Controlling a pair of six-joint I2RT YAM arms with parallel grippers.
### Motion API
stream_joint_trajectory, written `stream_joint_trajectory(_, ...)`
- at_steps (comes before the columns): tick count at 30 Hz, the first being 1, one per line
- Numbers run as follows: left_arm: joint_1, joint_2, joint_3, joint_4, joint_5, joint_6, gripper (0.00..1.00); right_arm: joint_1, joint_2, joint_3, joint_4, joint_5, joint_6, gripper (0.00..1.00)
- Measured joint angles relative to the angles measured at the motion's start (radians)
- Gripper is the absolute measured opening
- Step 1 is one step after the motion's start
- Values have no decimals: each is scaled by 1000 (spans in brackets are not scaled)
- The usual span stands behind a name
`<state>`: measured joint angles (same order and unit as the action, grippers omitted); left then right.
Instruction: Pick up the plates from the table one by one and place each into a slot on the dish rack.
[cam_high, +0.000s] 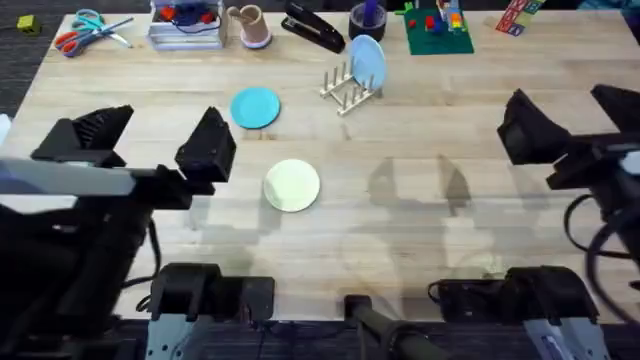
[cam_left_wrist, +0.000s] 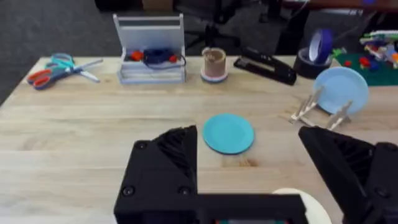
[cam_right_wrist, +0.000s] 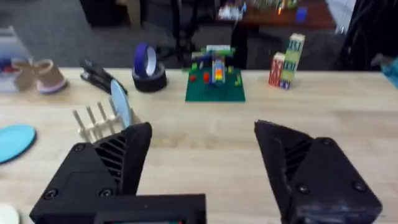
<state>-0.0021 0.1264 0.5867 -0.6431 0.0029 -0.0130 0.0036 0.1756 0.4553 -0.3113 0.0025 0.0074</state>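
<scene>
Blue plate (cam_high: 367, 60) stands in the rack (cam_high: 345, 88). Teal plate (cam_high: 255, 107) and cream plate (cam_high: 292, 186) lie flat on the bench (cam_high: 420, 150). Left pincer (cam_high: 150, 140) and right pincer (cam_right_wrist: 202, 168) gape, empty. Judged next: left pincer descends on the cream plate's rim.

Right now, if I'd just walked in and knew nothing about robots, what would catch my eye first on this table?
Probably the two round plates lying flat mid-table: a teal plate and, nearer the arms, a cream plate. Behind them a pale blue plate stands upright in the small wooden dish rack. The big black left gripper and right gripper hover open at either side, holding nothing.
</scene>
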Motion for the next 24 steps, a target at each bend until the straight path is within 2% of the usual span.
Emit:
stream_joint_trajectory(8, 0, 197, 212, -239, 0, -6, 993, 0, 225, 231, -252, 0, 0, 995)
stream_joint_trajectory(15, 0, 433, 356, -457, 0, -22, 992, 0, 456, 398, -441, 0, 0, 995)
stream_joint_trajectory(20, 0, 560, 404, -491, 0, -25, 993, 0, 561, 454, -474, 0, 0, 995)
stream_joint_trajectory(24, 0, 608, 410, -492, 0, -25, 993, 0, 584, 458, -475, 0, 0, 995)
